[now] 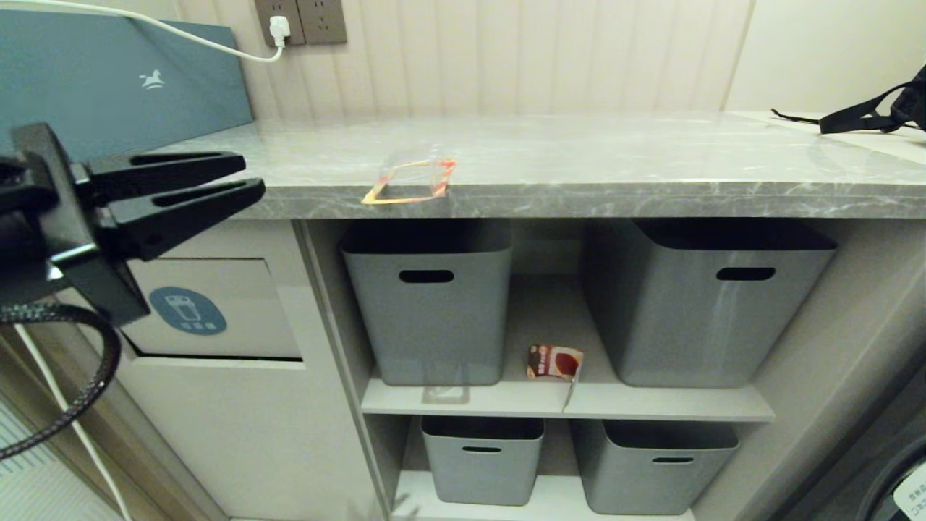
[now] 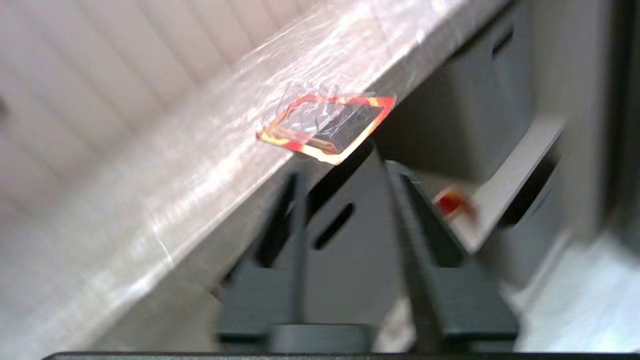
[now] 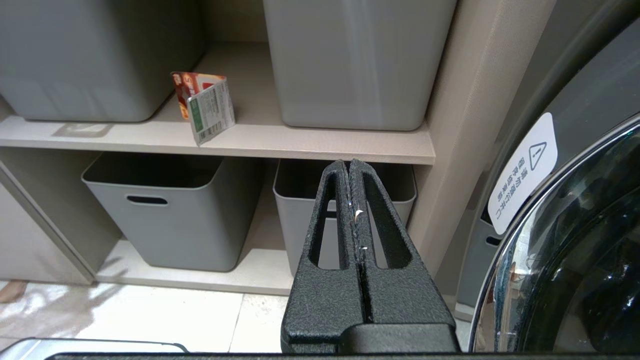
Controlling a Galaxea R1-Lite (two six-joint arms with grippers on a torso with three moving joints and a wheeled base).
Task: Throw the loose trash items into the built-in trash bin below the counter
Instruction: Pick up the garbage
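**Desk:** What's the picture?

**Photographer:** The left gripper [image 1: 249,177] reaches level toward the wrapper [image 1: 411,179], fingers parted by a narrow gap and holding nothing. The wrapper lies flat on the counter [image 1: 615,155], one corner jutting over the front edge. The gripper is well short of it, out in front of the bin flap [image 1: 217,307] with the blue sticker.

**Desk:** And the other piece of trash?

**Photographer:** The carton [image 1: 554,362] stands on the upper shelf between two grey tubs [image 1: 427,304], untouched. The right gripper [image 3: 354,190] hangs low before the lower shelf, fingers pressed together, empty.

**Desk:** Where could this go wrong?

**Photographer:** My read: the film is thin and flat against stone. A level approach could shove it back along the slab, or nudge it off the edge to the floor, rather than pinch it. The overhanging corner is the likeliest hold, yet the gap between the fingers looks slim, so a slightly high or low line would meet the counter's thick edge. Crinkly plastic may also slip out on the way to the flap
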